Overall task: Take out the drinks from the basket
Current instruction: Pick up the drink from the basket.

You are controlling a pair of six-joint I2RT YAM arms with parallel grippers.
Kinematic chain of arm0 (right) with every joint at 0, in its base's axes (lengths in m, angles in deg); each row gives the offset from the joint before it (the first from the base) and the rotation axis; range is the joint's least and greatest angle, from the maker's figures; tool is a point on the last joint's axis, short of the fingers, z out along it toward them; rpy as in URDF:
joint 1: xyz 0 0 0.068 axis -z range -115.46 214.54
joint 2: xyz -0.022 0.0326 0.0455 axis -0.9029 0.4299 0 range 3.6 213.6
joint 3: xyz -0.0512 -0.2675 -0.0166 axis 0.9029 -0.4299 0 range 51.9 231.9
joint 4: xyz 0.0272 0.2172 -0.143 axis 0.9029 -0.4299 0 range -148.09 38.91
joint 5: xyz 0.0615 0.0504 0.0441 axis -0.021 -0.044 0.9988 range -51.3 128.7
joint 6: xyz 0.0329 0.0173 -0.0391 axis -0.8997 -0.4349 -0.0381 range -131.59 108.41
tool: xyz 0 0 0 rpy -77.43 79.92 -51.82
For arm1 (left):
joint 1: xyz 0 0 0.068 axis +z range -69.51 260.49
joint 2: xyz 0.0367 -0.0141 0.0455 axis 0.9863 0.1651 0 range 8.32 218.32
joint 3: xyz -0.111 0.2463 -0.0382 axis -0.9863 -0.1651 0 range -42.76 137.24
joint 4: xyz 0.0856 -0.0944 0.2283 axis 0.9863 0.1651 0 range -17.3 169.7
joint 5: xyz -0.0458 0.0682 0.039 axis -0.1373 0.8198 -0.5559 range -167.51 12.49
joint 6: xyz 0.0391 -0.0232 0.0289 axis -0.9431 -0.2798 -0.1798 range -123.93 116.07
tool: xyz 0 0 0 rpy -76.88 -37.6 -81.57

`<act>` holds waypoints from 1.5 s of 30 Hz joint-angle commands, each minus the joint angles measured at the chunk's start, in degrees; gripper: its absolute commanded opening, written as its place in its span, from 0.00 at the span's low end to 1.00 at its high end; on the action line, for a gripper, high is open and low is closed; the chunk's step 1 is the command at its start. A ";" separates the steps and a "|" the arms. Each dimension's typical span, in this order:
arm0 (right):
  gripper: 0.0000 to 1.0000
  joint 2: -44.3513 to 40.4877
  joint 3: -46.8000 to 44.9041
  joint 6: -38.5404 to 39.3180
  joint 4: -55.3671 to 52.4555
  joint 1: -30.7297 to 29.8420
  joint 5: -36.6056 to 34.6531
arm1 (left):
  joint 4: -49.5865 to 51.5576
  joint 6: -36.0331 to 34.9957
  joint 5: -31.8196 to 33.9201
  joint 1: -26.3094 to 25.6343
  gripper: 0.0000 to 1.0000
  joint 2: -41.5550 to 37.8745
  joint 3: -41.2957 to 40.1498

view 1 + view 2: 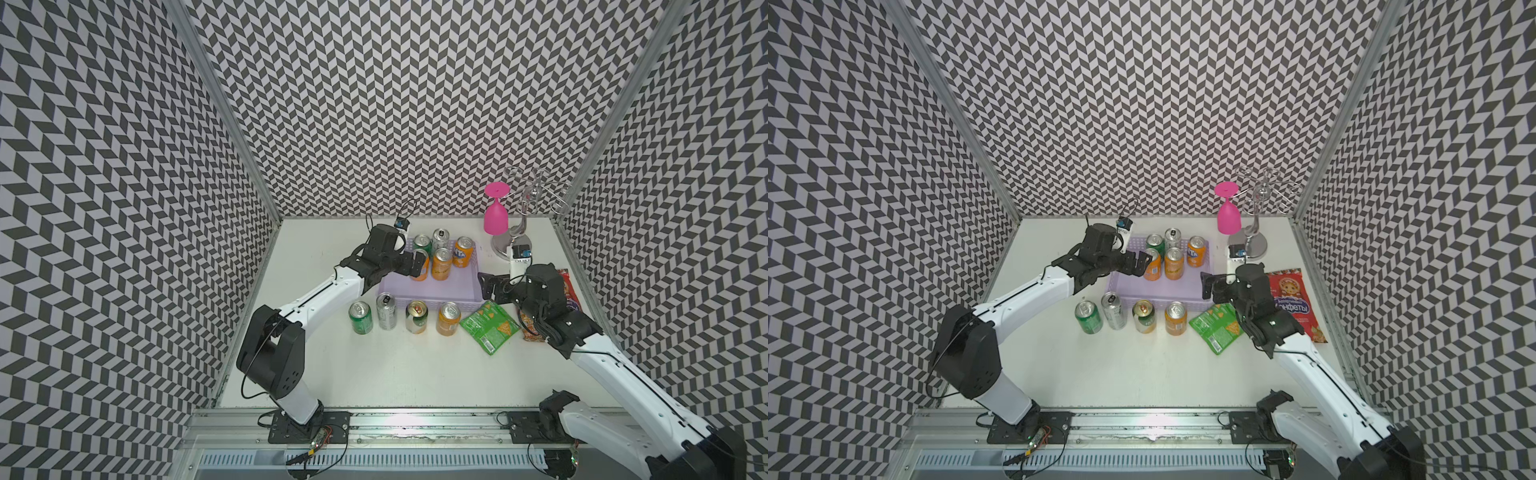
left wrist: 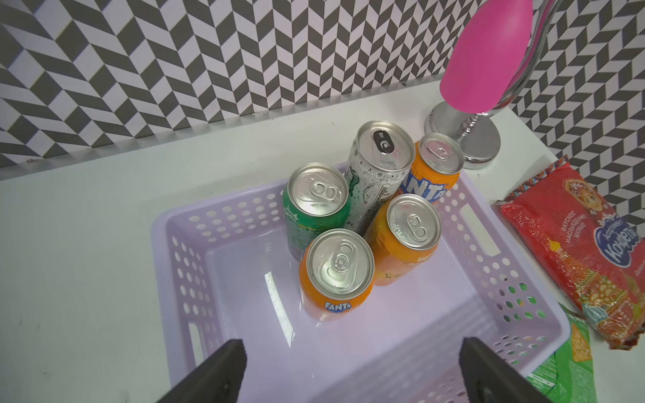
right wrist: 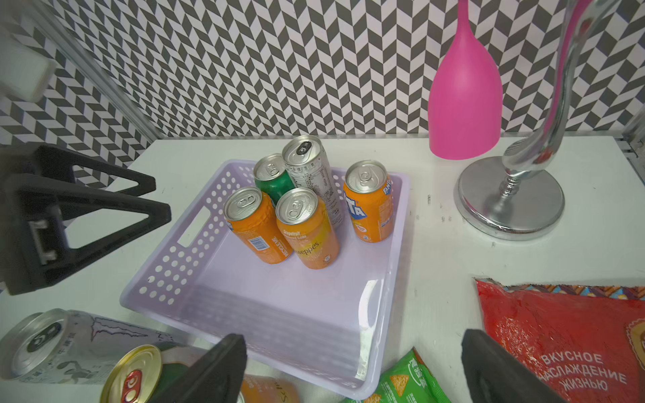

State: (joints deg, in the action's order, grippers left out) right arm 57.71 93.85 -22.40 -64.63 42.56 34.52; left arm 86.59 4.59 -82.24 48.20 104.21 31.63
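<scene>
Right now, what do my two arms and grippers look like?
The left arm and right arm have white link shells, black joint housings and thin black cables looping alongside. The left gripper and right gripper are matte black; the left's fingers show triangular cut-outs. A small white camera module sits on each wrist.

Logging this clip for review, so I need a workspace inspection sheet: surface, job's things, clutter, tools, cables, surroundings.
Surface: white table, faint dark marks.
Job's things: lilac basket holds five cans; four cans stand in a row outside it.
Clutter: green snack bag, red candy bag, pink goblet hanging upside down on chrome stand.
Grippers: left tool open over the basket; right tool open beside it; both empty.
Cables: black cable loops off the left arm, clear of cans.
Surroundings: chevron-patterned walls, aluminium frame.
</scene>
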 commanded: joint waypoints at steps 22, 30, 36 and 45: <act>1.00 -3.45 -3.65 -0.68 3.80 2.64 0.23 | 4.04 -3.24 9.83 -2.42 0.97 19.69 14.50; 0.99 -3.64 -3.77 -0.40 3.96 2.67 0.41 | 5.64 -3.59 9.74 -2.42 0.88 23.01 17.49; 0.99 -3.66 -3.74 -0.22 4.00 2.73 0.48 | 5.61 -3.59 10.24 -2.40 0.80 24.11 18.31; 1.00 -3.72 -3.91 -0.04 4.06 2.73 0.67 | 5.32 -3.83 10.62 -2.51 0.61 23.04 17.64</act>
State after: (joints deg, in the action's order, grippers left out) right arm 54.94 90.40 -23.03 -64.26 44.85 34.69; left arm 91.81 1.24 -72.32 46.02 128.02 48.25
